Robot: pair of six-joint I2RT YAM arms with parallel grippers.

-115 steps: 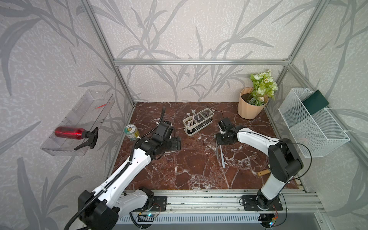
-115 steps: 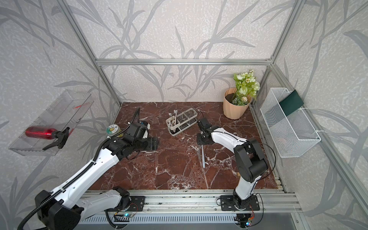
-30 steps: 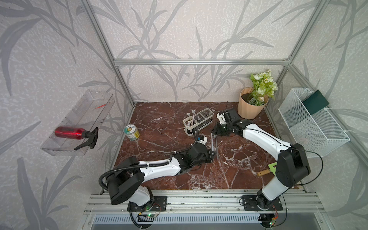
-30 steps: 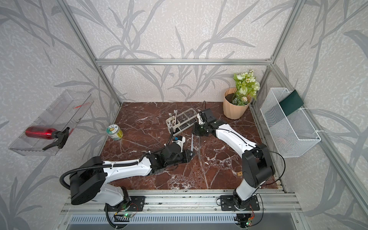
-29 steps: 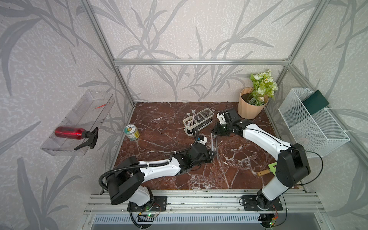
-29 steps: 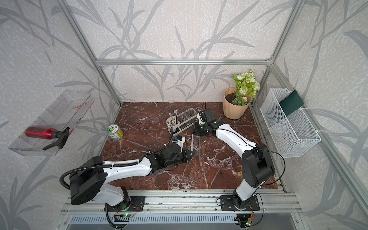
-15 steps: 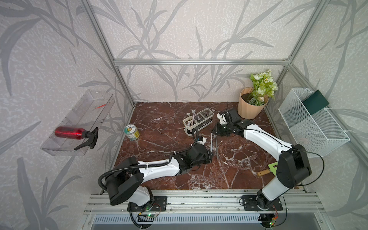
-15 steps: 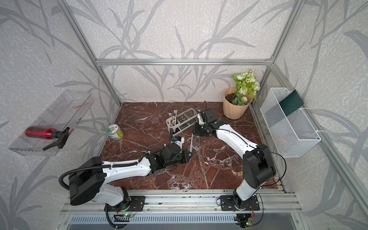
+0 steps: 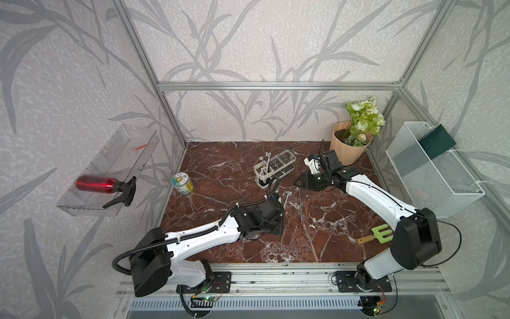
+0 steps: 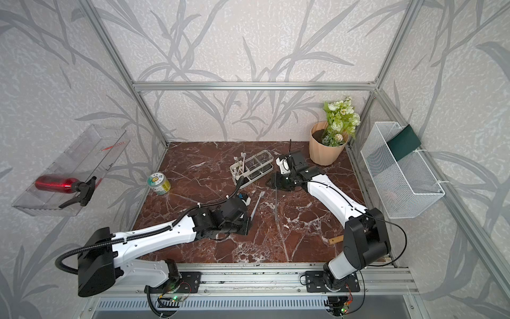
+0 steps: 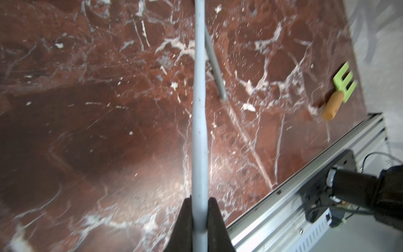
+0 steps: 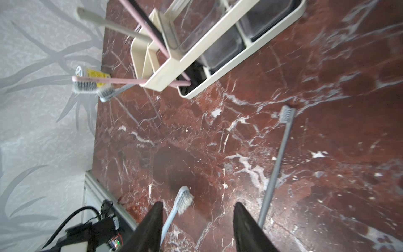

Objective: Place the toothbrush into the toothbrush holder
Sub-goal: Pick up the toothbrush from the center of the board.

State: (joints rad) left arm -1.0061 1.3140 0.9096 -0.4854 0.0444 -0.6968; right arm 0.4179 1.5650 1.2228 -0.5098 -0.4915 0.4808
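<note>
Jaws clamped: left gripper pinches the pale toothbrush by its handle, bristle end aimed toward the nearby toothbrush holder; right gripper gapes empty.

Setting: lab robot test cell dressed as a bathroom corner — staged, by the look of it. Evidence: bare aluminium frame holding leaf-print wall panels, marble-look tabletop, two white arms on a front rail (exposed wiring below). Props: toothbrush holder, flower pot, mesh basket, spray bottle on a clear wall shelf.
</note>
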